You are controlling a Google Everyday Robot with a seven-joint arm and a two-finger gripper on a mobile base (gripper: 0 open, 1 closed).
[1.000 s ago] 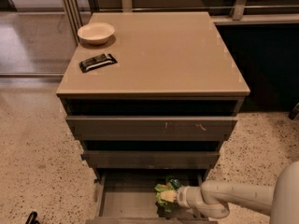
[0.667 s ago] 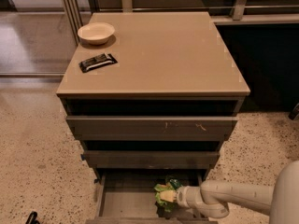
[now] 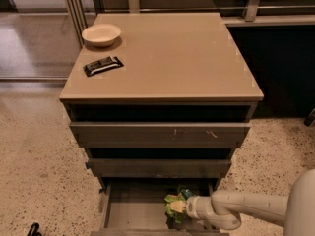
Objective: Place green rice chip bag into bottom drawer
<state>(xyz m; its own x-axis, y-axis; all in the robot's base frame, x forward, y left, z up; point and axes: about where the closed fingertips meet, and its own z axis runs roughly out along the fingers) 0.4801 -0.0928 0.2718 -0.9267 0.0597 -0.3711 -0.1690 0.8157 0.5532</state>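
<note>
The bottom drawer [image 3: 129, 211] is pulled out at the foot of the grey-brown cabinet, below the two narrower drawers. The green rice chip bag [image 3: 174, 204] sits inside it at the right side, crumpled, with green and pale yellow showing. My gripper [image 3: 179, 206] reaches in from the right on a white arm, its tip at the bag inside the drawer. The fingers show in front of the bag.
A small black wrapped bar [image 3: 103, 65] and a pale bowl [image 3: 101, 34] lie on the cabinet top [image 3: 167, 58] at the back left. The middle drawer [image 3: 158, 167] and top drawer [image 3: 160, 133] stick out slightly above. Speckled floor surrounds the cabinet.
</note>
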